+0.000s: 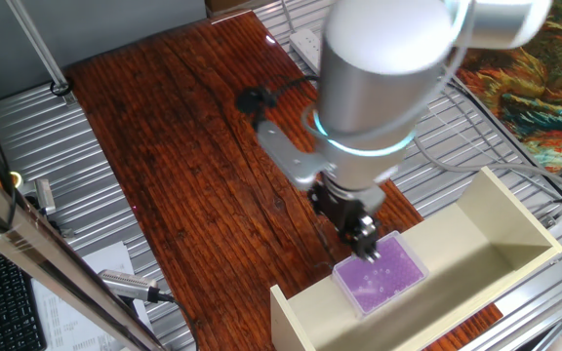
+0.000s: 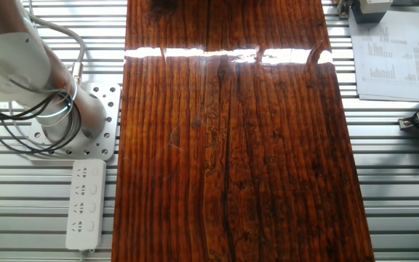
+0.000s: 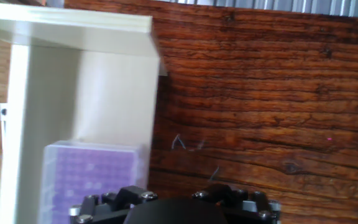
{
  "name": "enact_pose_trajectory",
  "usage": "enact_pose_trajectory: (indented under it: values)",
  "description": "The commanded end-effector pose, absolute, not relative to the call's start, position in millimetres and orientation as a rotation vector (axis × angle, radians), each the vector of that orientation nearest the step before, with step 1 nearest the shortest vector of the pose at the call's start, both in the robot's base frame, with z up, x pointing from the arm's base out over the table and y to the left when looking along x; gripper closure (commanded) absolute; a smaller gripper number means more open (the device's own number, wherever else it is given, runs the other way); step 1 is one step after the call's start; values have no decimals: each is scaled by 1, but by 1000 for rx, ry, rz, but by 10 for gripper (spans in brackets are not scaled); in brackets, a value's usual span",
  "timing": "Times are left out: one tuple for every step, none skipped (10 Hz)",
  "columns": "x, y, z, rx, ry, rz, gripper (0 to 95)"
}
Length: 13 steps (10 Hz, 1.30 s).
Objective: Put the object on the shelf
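The purple box (image 1: 382,274) lies flat inside the cream shelf (image 1: 517,213), near its left end. My gripper (image 1: 365,244) hangs just above the box's near-left edge; its dark fingers are spread wide apart. In the hand view the box (image 3: 91,180) lies on the shelf (image 3: 73,28) floor at lower left, off to the side of the gripper body, not between the fingers. The fingertips are out of sight there. The other fixed view shows neither box nor gripper.
The shelf stands at the right end of the dark wooden tabletop (image 1: 183,146). A white power strip (image 2: 86,204) and cables lie by the robot base (image 2: 64,120). Papers (image 2: 388,51) and tools sit on the metal bench beyond the wood.
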State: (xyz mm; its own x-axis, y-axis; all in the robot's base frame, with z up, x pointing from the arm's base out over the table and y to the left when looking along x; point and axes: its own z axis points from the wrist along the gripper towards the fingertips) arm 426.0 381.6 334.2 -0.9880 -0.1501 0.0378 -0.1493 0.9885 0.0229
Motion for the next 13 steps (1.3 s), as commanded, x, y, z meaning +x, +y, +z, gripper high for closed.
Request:
enact_pose_trajectory:
  values:
    - [429,369,332,253,-3094,-30,190]
    - [432,357,331,266,-3093,-26,190]
    - [434,346,329,276,-3093,-24,190]
    - [435,340,327,279,-3092,-24,190]
    - [436,327,324,268,-3093,-19,190]
    - [437,321,322,263,-3093,-18,380]
    - [438,310,318,251,-3095,-5,570]
    - [439,301,316,240,-3094,-6,760]
    - [438,292,316,227,-3087,-5,760]
    - [437,283,315,222,-3085,-6,950]
    - [436,275,314,234,-3090,-11,950]
    - [435,271,314,201,-3090,-8,950]
    - [435,269,314,158,-3082,-9,950]
